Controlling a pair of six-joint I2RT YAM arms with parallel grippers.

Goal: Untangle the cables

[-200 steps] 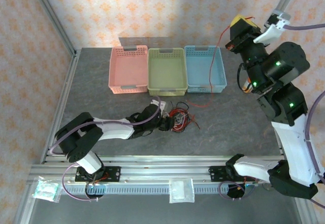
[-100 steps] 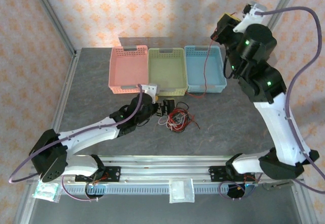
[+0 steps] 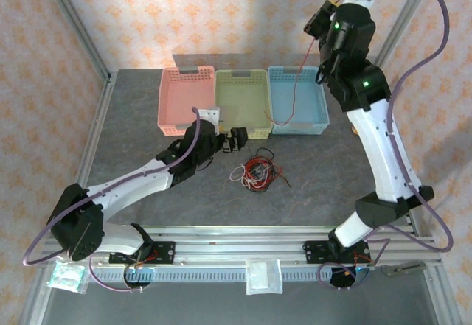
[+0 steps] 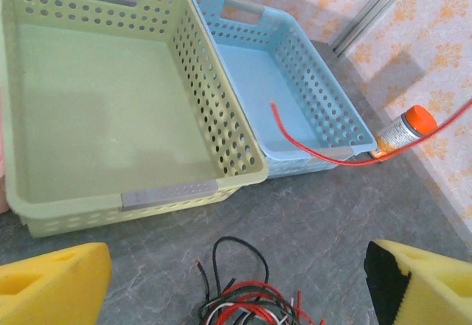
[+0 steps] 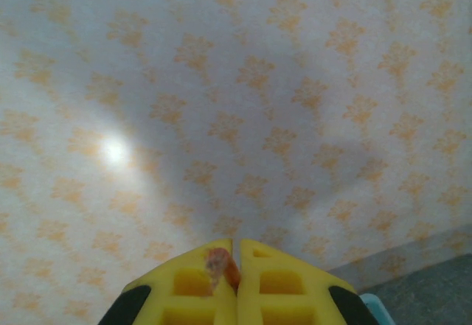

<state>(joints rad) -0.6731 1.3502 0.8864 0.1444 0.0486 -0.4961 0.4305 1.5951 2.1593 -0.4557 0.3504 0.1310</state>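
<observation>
1 red cable [image 3: 294, 89] over blue basket [image 3: 301, 128]

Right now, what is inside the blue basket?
In the blue basket is one end of a red cable, which goes up to the right gripper. The floor around it is bare. The near wall hides a strip of floor behind it.

From above and behind, one camera looked down over the whole table [image 3: 332, 177]. The left wrist camera, low and close, faced the far green basket [image 4: 214, 119], shared with it. The right one faced the wall [image 5: 236, 82].
</observation>
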